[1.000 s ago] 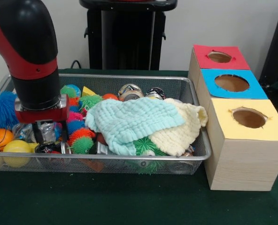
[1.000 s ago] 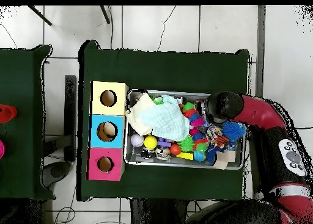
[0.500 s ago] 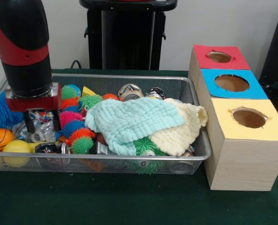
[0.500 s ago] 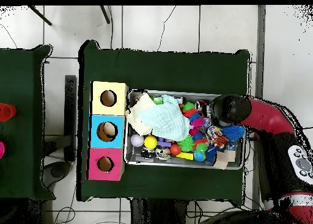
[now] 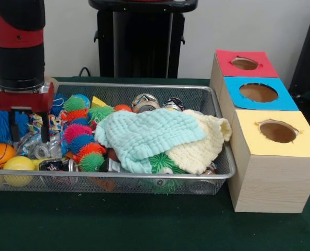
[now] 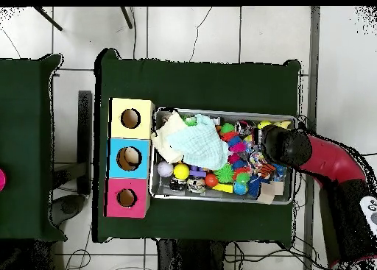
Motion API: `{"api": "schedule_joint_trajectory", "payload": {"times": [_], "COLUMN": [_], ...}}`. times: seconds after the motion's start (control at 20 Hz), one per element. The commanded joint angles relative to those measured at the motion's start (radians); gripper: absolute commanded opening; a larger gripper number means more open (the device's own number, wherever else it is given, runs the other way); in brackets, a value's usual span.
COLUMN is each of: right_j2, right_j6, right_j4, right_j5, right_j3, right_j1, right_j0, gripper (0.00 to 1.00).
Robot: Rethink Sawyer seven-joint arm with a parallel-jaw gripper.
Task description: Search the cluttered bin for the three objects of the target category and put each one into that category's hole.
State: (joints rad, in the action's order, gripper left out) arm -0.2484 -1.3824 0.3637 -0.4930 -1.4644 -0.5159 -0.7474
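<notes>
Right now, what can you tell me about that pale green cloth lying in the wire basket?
The pale green cloth looks soft, with a waffle-like woven texture. It lies crumpled and spread across the middle of the wire basket, draped over the toys beneath. Its right part overlaps a cream cloth of similar weave. Spiky rubber balls crowd its left edge, and a green spiky ball pokes out below it. Nothing is holding it.
</notes>
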Motion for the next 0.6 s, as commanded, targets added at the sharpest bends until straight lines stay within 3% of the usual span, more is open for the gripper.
{"api": "schedule_joint_trajectory", "payload": {"times": [0.05, 0.25, 0.6], "right_j2": [0.067, 0.096, 0.141], "right_j6": [-0.366, -0.350, -0.429], "right_j4": [-0.093, -0.130, -0.184], "right_j5": [0.155, 0.171, 0.280], "right_j3": [-0.165, -0.166, -0.229], "right_j1": [-0.001, 0.005, 0.016], "right_j0": [0.024, 0.046, 0.065], "gripper": [1.00, 1.00, 1.00]}}
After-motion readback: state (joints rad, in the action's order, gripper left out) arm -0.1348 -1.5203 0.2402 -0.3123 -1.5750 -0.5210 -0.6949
